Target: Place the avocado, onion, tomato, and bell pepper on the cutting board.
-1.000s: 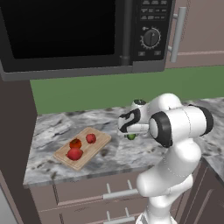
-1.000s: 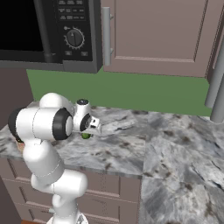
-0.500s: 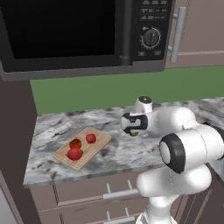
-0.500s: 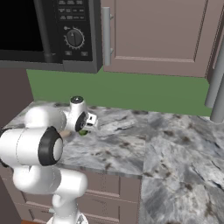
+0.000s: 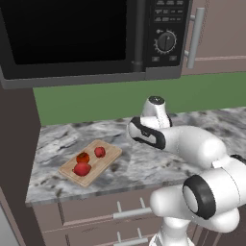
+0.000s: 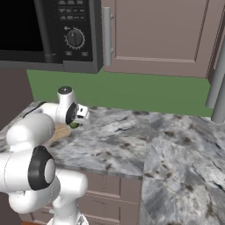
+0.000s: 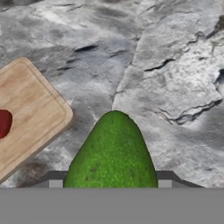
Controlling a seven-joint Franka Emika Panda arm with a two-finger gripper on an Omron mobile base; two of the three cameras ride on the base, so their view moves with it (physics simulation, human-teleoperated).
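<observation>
My gripper is shut on the avocado, a dark-green pear-shaped fruit that pokes out between the two fingertips. It hangs over the marble counter just right of the cutting board. From the right base view the avocado peeks out under the hand beside the board. The light-tan cutting board lies at the counter's left with three reddish vegetables on it: one orange-red, two red. I cannot tell which is the onion, the tomato or the bell pepper.
A black microwave hangs above the counter with a wooden cabinet to its right. The grey marble counter stretches to the right. Drawers sit under its front edge, and a dark wall bounds the left end.
The hand has carried the avocado a little to the left, closer to the cutting board. The arm's elbow has swung forward and to the right. The vegetables on the board have not moved.
</observation>
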